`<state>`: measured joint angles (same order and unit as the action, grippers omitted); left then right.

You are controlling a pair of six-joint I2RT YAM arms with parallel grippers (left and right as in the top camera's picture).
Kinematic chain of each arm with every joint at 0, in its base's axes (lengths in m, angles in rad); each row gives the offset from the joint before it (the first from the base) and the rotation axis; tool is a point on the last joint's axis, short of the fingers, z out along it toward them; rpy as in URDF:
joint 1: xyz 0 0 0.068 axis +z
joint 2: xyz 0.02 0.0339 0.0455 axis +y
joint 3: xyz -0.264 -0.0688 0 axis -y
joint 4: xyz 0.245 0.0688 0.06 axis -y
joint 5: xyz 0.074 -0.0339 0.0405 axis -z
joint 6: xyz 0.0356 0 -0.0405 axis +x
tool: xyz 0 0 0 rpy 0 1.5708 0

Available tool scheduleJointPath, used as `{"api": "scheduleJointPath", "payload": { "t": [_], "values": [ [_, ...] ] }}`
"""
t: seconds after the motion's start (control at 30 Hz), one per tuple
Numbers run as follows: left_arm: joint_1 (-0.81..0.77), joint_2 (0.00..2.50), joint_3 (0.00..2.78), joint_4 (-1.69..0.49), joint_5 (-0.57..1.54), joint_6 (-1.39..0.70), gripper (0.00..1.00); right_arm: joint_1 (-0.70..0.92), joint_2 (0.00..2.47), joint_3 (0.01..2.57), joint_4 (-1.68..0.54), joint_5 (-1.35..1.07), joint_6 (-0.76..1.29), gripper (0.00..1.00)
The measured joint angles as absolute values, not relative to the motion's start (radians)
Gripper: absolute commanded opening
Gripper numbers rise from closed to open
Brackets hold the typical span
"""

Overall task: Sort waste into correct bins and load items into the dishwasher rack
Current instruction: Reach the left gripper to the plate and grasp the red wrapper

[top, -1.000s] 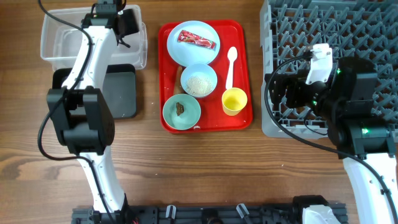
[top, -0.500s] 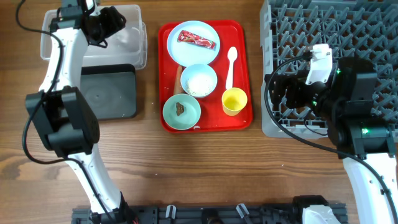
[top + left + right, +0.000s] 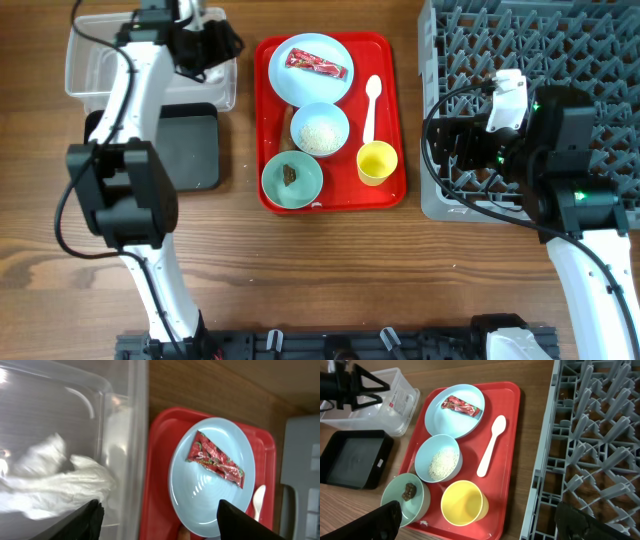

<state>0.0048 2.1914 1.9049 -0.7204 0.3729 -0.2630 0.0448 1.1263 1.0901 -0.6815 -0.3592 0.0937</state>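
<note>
Two grippers, both spread wide with nothing between the fingers. The left gripper (image 3: 210,45) hangs over the right rim of the clear tub (image 3: 90,70) at far left, and the tissue (image 3: 50,475) lies inside that tub. The black tub (image 3: 190,150) sits just near of it. On the red tray (image 3: 390,60) in the centre, the plate (image 3: 300,88) is at the far end with the wrapper (image 3: 317,63) on it. The blue bowl (image 3: 303,118) holds rice (image 3: 320,133); the mint bowl (image 3: 275,188) holds the brown lump (image 3: 289,174). The cup (image 3: 377,163) stands near right, with the spoon (image 3: 370,105) just beyond it. The right gripper (image 3: 452,150) hovers over the near left part of the rack (image 3: 520,40), at right.
</note>
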Motion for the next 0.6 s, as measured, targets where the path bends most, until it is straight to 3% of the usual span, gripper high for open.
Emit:
{"api": "scheduleJointPath", "payload": {
  "t": [0.27, 0.6],
  "values": [
    [-0.093, 2.191, 1.905, -0.715, 0.265, -0.256, 0.78, 0.045, 1.128, 1.090, -0.682, -0.359, 0.093, 1.00],
    [-0.096, 2.178, 1.905, -0.688, 0.258, -0.254, 0.79, 0.045, 1.128, 1.090, -0.682, -0.359, 0.094, 1.00]
  ]
}}
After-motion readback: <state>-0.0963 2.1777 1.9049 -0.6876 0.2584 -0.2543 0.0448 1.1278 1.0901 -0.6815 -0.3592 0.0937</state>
